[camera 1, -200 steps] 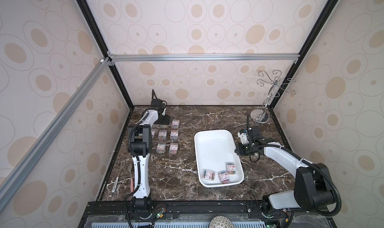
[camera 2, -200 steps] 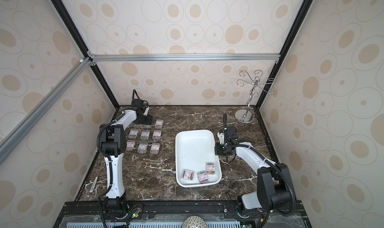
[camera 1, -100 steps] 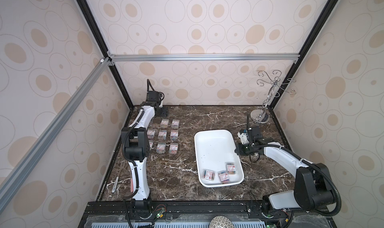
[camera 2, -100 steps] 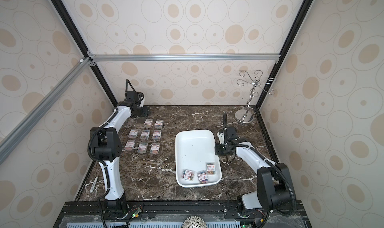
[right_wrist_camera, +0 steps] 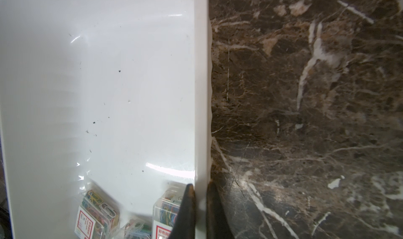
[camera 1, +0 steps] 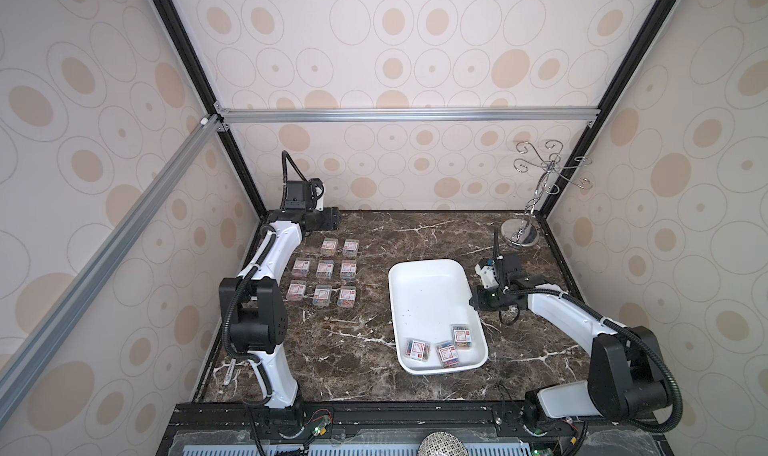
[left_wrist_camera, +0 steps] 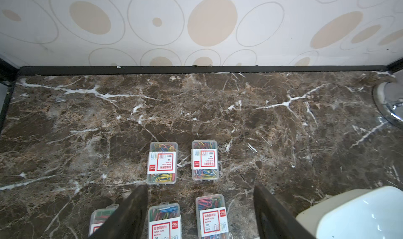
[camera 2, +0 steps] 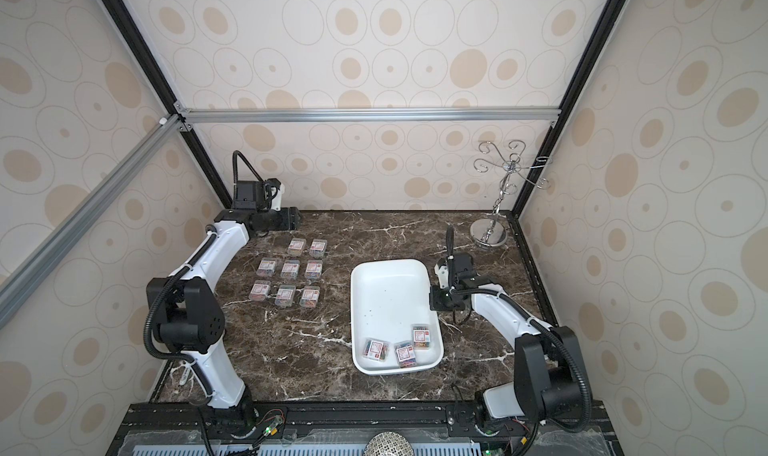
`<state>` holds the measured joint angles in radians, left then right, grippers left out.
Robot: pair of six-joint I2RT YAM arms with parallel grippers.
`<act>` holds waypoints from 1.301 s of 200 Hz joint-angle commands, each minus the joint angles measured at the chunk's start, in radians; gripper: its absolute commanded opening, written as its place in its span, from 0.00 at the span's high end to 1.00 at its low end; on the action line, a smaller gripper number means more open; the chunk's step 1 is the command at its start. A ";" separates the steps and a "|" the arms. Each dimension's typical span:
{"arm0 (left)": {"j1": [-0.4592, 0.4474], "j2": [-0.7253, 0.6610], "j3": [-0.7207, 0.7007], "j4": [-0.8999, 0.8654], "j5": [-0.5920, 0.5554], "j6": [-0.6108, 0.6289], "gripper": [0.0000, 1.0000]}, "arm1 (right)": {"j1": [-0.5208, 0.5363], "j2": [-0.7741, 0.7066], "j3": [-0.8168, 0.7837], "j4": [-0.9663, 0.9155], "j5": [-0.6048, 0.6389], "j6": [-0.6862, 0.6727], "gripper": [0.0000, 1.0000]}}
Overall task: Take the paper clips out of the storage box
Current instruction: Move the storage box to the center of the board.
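well, the storage box [camera 1: 428, 263] sits on the counter [camera 1: 415, 233] a little right of the middle, its long side running front to back. it holds three small clear boxes of paper clips [camera 1: 417, 348], all bunched at its near end. the rest of its white floor shows only a few dark specks. eight more such boxes [camera 1: 324, 269] lie on the counter to the left of the storage box, well apart from it, labels up, in three rows: two at the back, then three, then three.

the right fingers [camera 1: 473, 301] are at the storage box's right-hand rim, about halfway along and farther back than the three boxes inside. in the right wrist view they are pressed together on that rim, one finger inside the wall and one outside, pinching it. the nearest box of clips lies just beside the inner finger; i cannot tell whether they touch.

the left fingers [camera 1: 330, 220] are at the back left corner of the counter, beyond the row of two. in the left wrist view they stand spread with nothing gripped; clip boxes show through the gap, lying on the counter apart from them.

a metal stand [camera 1: 519, 237] is in the back right corner.
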<state>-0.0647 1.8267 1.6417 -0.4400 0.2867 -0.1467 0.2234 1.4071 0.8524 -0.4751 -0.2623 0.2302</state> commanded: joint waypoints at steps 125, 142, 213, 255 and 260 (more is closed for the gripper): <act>-0.259 -0.243 -0.269 0.080 -0.083 -0.051 0.24 | 0.005 0.185 0.206 -0.065 0.063 -0.065 0.95; -0.279 -0.246 -0.276 0.069 -0.090 -0.047 0.24 | 0.010 0.231 0.262 -0.072 0.061 -0.099 0.95; -0.360 -0.295 -0.365 0.102 -0.085 -0.077 0.25 | 0.025 0.474 0.645 -0.190 0.162 -0.310 0.90; -0.389 -0.357 -0.404 0.115 -0.126 -0.098 0.24 | 0.030 0.406 0.715 -0.237 0.220 -0.149 0.70; -0.391 -0.364 -0.410 0.117 -0.129 -0.098 0.24 | 0.033 0.388 0.703 -0.239 0.230 -0.123 0.70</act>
<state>-0.4427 1.5154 1.2400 -0.3523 0.1875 -0.2195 0.2489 1.8717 1.5536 -0.6453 -0.1028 0.0090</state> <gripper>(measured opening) 0.755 0.292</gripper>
